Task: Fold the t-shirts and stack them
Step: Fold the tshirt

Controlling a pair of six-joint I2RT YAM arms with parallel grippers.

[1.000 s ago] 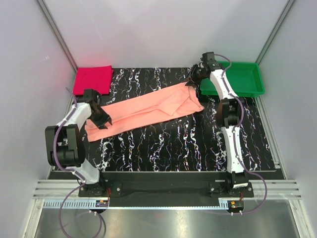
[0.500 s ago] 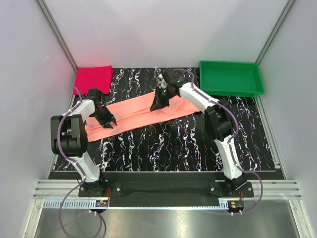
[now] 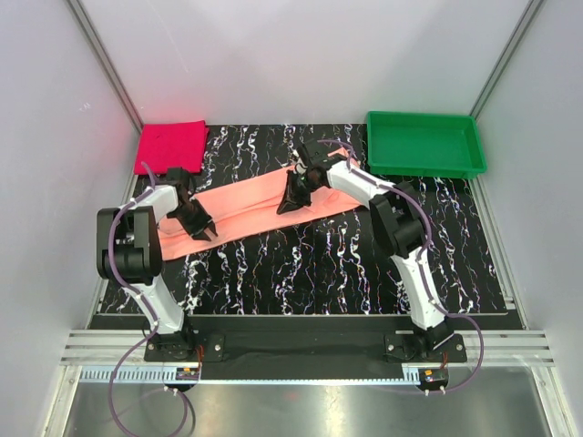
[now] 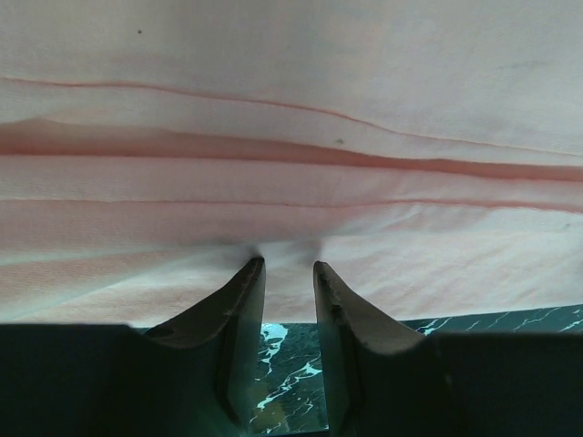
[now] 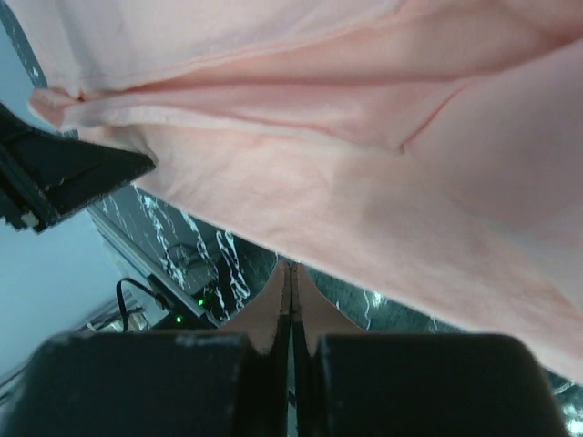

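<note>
T-shirts lie on the left and middle of the black, white-veined table (image 3: 319,264). In its far left corner the magenta-red t-shirt (image 3: 170,146) rests folded into a flat rectangle, apart from everything else.

Nearer the camera, the left arm (image 3: 137,241) bends in from the table's left edge. The left fingers (image 4: 239,296) meet the left end of the salmon-peach t-shirt (image 3: 246,205). In the left wrist view they stand a narrow gap apart. The shirt's near edge lies flat between them, so they have no pinch of the cloth. The table shows through the gap lower down.

The salmon-peach t-shirt is folded lengthwise into a long, narrow band. It lies flat on the table on a slant, from near left to far right. Long creases and layered edges run along it.

Over the middle of the band the right arm (image 3: 401,228) reaches across from its base at the near right. The right fingers (image 5: 271,305) are pressed fully together, with no gap between them. Their tips are at the shirt's edge, and I cannot tell whether any cloth is caught in them.

The band's wider right end stops short of the green plastic tray (image 3: 425,169), which sits in the far right corner.
</note>
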